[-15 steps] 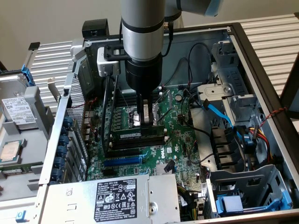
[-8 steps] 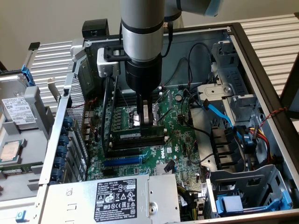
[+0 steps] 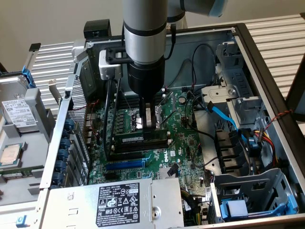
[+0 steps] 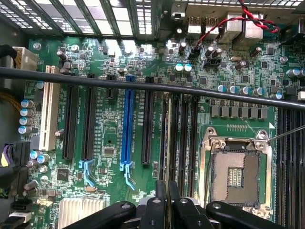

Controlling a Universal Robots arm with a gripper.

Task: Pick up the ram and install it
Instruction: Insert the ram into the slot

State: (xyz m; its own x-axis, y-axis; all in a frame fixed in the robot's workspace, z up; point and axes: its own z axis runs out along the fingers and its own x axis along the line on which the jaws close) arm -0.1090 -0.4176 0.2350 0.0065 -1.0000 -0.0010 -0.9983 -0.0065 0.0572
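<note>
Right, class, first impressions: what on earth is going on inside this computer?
A robot arm reaches down into an open computer case. Its pincer is shut on the ram, a green stick held on edge along the black memory slots of the motherboard, next to the empty processor socket. Whether the stick is fully seated cannot be told.

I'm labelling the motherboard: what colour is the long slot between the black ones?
The slot is blue, clearest in the wrist view.
</note>
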